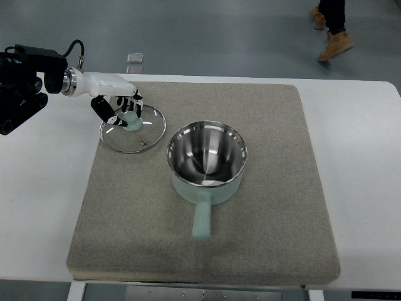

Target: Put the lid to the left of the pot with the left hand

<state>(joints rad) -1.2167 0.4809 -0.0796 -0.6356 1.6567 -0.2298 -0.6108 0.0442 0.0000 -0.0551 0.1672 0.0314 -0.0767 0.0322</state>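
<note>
A round glass lid (143,135) with a metal rim and a mint-green knob (132,121) is held in my left hand over the grey mat (269,188), just left of the pot. The pot (207,157) is steel inside and mint green outside, uncovered, with its handle (202,219) pointing toward the near edge. My left hand (122,115) comes in from the upper left and grips the lid's knob. Its fingers (130,103) hang down at the far side of the knob. The thumb (106,113) presses it from the left, so the knob is clamped. The right arm does not show.
The mat lies on a white table (44,188), and the lid's left rim reaches the mat's left edge. A small clear object (135,59) sits at the table's far edge. A person's legs and boots (332,31) are on the floor at the top right.
</note>
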